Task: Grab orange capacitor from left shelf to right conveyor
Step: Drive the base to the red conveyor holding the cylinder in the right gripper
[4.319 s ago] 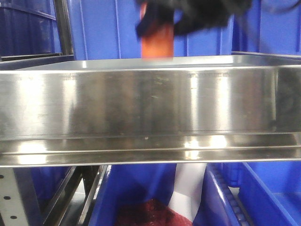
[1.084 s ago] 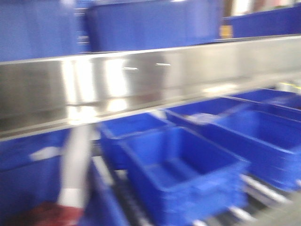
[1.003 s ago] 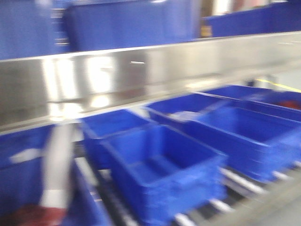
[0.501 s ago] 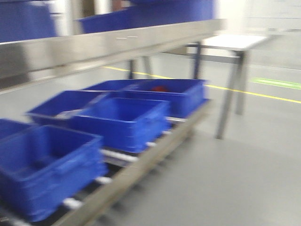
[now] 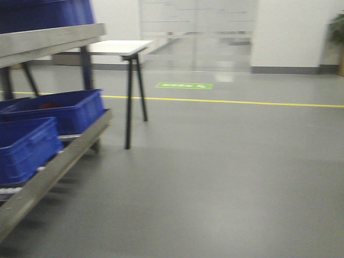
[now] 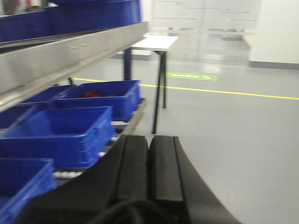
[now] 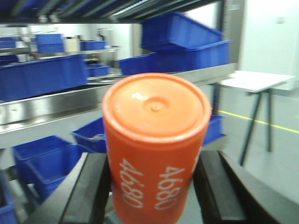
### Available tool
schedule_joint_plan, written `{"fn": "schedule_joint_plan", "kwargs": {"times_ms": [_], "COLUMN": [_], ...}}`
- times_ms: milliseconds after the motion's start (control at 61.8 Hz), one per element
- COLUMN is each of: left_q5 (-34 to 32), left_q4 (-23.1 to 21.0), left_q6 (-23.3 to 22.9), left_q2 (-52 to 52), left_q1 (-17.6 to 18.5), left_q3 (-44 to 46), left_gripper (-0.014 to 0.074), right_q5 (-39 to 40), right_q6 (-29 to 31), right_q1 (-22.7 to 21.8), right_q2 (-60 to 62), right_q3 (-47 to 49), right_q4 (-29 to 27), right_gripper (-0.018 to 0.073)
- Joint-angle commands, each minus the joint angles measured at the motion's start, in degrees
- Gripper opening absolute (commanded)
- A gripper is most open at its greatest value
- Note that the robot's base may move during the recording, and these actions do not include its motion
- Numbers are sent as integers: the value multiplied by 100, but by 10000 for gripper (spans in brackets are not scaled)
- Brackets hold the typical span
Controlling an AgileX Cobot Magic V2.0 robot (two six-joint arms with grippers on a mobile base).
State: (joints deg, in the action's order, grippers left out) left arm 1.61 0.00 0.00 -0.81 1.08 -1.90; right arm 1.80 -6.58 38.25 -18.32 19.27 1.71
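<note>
Exterior front-facing view: broad, smooth grey floor (image 5: pixel 226 183) with a soft sheen, crossed by a thin yellow line (image 5: pixel 226 102) and a flat green marking (image 5: pixel 184 85). At the left edge, the left shelf (image 5: pixel 48 38), brushed stainless steel with a tall straight front lip, on a metal rack frame; from the left wrist, a long reflective band running away. Below it, rectangular blue plastic bins (image 5: pixel 27 148) with thick rims, lined up on a lower rail. Just past the rack, a white-topped counter (image 5: pixel 119 47) on slim black splayed legs.

Left wrist view: left pincer (image 6: pixel 149 168), its two flat black fingers (image 6: pixel 133 163) pressed together along one seam.

Right wrist view: right pincer (image 7: pixel 154 191) clamped on the orange capacitor (image 7: pixel 156 140), matt black fingers (image 7: pixel 91 186) hugging both sides of the cylinder. Capacitor upright, off the shelf, held in the air with the rack behind it; smooth orange skin, white "4680" printed vertically, flat round top with a raised rim and a small central dimple.
</note>
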Motion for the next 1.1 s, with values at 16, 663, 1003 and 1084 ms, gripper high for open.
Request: {"fn": "schedule_joint_plan", "kwargs": {"times_ms": [16, 663, 1003, 1084], "left_q5": [-466, -466, -466, -466], "left_q4": [-34, -34, -34, -34], "left_q6": [0, 0, 0, 0], "left_q2": [33, 33, 33, 33], "left_q1": [-9, -9, -9, -9], "left_q3": [45, 45, 45, 45], "left_gripper": [-105, -105, -105, -105], "right_q5": [593, 593, 593, 593], "right_q6": [24, 24, 24, 24], "right_q1": [6, 6, 6, 6], "right_q2": [-43, -43, -43, -43], "right_q3": [162, 162, 162, 162], "right_q4": [49, 49, 49, 49], "right_gripper": [49, 49, 49, 49]}}
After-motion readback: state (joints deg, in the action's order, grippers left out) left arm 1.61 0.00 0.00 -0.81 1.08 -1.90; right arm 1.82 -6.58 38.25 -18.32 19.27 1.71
